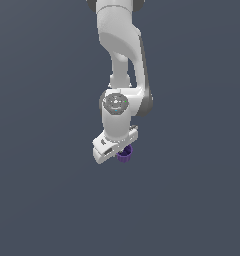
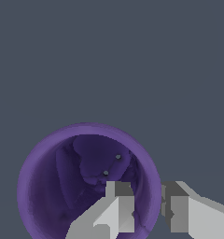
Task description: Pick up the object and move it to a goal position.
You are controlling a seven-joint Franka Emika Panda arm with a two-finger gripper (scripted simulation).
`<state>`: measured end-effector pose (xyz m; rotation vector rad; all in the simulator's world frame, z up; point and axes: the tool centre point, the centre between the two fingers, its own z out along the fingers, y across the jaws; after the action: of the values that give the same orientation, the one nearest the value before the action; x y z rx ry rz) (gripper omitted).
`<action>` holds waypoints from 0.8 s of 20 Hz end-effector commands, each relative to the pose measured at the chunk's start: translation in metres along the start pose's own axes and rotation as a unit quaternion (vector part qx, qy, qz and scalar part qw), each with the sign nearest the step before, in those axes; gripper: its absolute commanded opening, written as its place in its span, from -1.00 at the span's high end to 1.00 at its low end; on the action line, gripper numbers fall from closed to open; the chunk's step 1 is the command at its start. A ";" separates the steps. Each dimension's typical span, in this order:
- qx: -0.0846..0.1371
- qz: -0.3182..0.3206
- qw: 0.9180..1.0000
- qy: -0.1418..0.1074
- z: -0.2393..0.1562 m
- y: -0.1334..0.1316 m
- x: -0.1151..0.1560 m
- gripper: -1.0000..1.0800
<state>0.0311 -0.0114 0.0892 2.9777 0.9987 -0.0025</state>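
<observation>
The object [image 2: 86, 186] is a dark purple cup with a hollow top, and the wrist view looks straight down into it. My gripper [image 2: 148, 210] straddles the cup's wall, with one finger [image 2: 118, 205] inside the hollow and the other finger [image 2: 179, 210] just outside the rim. The jaws stand close together with the wall between them. In the exterior view the object [image 1: 124, 155] peeks out under the white gripper [image 1: 119, 150], partly hidden by the hand.
A plain dark grey surface [image 1: 52, 200] fills everything around the arm. No other objects or edges show in either view.
</observation>
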 end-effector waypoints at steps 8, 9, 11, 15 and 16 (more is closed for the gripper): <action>-0.001 0.000 1.000 0.001 -0.058 -0.035 -0.014 1.00; -0.001 0.000 1.000 0.001 -0.066 -0.040 -0.017 1.00; -0.001 0.000 1.000 0.001 -0.082 -0.050 -0.021 1.00; -0.002 0.000 1.000 0.000 -0.116 -0.070 -0.029 1.00; -0.002 0.000 1.000 0.000 -0.124 -0.075 -0.031 1.00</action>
<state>-0.0316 0.0255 0.2000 2.9758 0.9988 -0.0022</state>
